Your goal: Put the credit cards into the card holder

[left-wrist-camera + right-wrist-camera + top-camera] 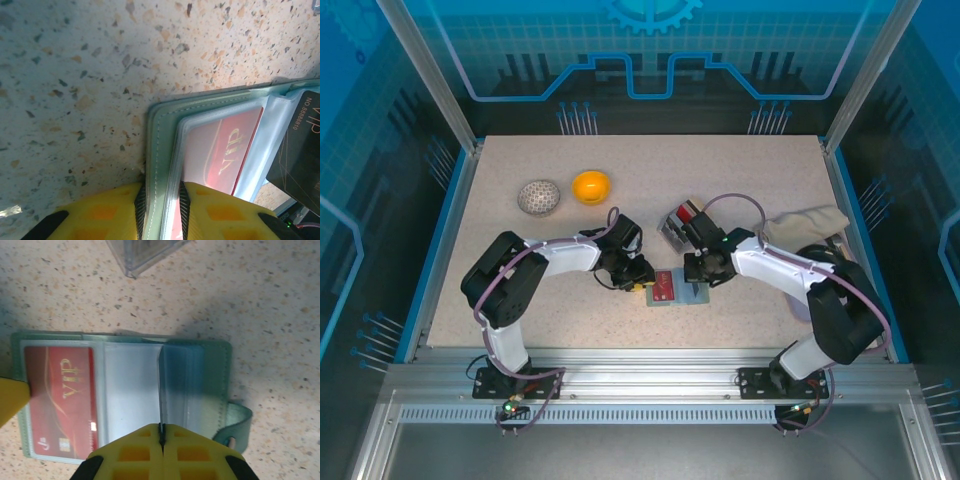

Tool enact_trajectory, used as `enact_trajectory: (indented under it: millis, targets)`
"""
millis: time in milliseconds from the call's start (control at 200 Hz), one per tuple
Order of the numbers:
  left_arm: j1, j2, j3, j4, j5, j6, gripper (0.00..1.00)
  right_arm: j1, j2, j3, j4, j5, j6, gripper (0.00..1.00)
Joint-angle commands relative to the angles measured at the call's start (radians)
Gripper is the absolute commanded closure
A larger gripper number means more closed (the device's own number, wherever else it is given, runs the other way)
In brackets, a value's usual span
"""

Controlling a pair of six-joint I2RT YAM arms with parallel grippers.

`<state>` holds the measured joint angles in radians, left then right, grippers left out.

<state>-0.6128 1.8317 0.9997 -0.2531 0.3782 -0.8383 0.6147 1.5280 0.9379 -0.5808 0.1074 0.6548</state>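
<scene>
The grey-green card holder lies open on the table, its snap tab at the right. A red credit card sits in a clear left pocket. My left gripper is part open around the card holder's left cover and sleeves. My right gripper is shut on a black credit card. That card stands on edge over the middle of the holder and shows as a thin line in the right wrist view. More cards lie in a clear box behind it.
An orange bowl and a white dotted bowl rest at the back left. A beige cloth lies at the right by my right arm. The clear box's corner is just beyond the holder.
</scene>
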Motion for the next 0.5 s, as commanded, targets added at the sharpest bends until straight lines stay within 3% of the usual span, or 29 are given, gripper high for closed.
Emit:
enact_trajectory:
  millis: [0,495]
  targets:
    - [-0.015,0.037,0.004,0.014,0.014,-0.002,0.72,0.007,0.056,-0.024,0.045,-0.091,0.022,1.00]
    - [-0.015,0.031,0.001,0.019,0.014,-0.006,0.72,0.004,0.001,-0.011,0.123,-0.212,0.069,0.99]
